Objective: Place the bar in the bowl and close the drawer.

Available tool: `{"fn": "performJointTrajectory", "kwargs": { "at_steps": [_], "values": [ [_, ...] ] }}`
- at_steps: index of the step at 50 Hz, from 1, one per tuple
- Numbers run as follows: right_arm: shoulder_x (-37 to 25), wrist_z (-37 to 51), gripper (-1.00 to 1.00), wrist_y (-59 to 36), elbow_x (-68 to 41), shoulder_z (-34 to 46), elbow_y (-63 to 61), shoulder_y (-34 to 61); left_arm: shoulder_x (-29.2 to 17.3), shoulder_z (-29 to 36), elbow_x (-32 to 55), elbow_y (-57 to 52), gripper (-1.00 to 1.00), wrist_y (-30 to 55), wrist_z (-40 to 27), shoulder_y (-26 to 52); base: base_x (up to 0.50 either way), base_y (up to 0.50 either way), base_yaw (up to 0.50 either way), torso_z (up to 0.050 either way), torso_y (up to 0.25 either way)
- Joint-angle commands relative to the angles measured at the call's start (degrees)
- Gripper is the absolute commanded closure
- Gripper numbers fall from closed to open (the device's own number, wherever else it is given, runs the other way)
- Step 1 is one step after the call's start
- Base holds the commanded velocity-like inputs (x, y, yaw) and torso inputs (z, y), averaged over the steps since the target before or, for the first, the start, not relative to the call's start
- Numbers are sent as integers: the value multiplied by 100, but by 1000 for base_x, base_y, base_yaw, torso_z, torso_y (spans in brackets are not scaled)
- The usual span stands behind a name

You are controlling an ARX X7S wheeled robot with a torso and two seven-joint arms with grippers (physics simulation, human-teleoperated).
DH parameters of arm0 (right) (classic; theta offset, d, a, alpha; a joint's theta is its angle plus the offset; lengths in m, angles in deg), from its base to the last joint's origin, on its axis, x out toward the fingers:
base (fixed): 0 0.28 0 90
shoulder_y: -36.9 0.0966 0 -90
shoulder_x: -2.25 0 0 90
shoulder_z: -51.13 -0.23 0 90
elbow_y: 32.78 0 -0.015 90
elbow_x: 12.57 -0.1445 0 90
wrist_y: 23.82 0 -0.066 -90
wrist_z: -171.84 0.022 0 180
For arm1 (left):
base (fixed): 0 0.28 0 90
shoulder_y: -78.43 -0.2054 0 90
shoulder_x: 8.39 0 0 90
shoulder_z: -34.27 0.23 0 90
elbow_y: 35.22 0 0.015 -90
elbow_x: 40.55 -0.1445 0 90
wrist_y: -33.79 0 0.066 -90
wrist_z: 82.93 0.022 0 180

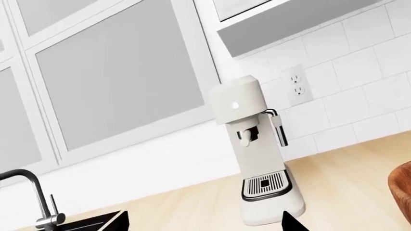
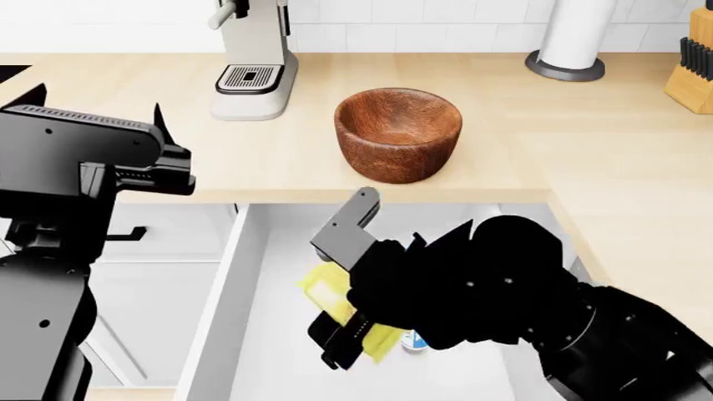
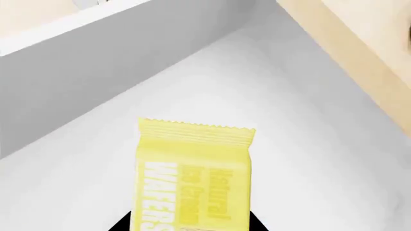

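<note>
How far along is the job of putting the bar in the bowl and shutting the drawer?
Nothing is finished yet. In hand: the right gripper is down in the open drawer at the bar, though a firm grasp is not visible. Left: moving the bar into the empty bowl and closing the drawer.

The drawer [image 2: 250,334] stands open, its white walls hemming the right gripper [image 2: 347,322] and bar [image 2: 329,294]. At 12 o'clock the bowl [image 2: 398,134] sits on bare counter [image 2: 535,142]. The coffee machine [image 2: 254,58] at 11 stands clear; the left gripper [image 2: 167,154] hovers at 9.
</note>
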Motion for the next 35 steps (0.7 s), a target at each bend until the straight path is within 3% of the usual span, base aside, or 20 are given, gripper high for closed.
{"fn": "performJointTrajectory", "kwargs": {
  "at_steps": [1,15,24,28,35],
  "values": [
    [47,-298,100,220,302,-220,192,759,-4,13,16,-4,-100,12,-7,38,0,0,0,0,0],
    [414,-1343,100,1365,1389,46,1867,1526,-1,-60,56,-51,-100,50,-21,9,0,0,0,0,0],
    [1087,-2184,100,2563,2187,282,3815,1945,10,-80,80,-121,-100,87,-31,46,0,0,0,0,0],
    [1654,-2744,100,3388,2584,453,5281,2163,11,-61,71,-99,-100,64,-47,59,0,0,0,0,0],
    [1700,-2347,100,4751,525,2448,6193,2607,6,-48,65,-112,-100,42,-64,98,0,0,0,0,0]
  ]
}}
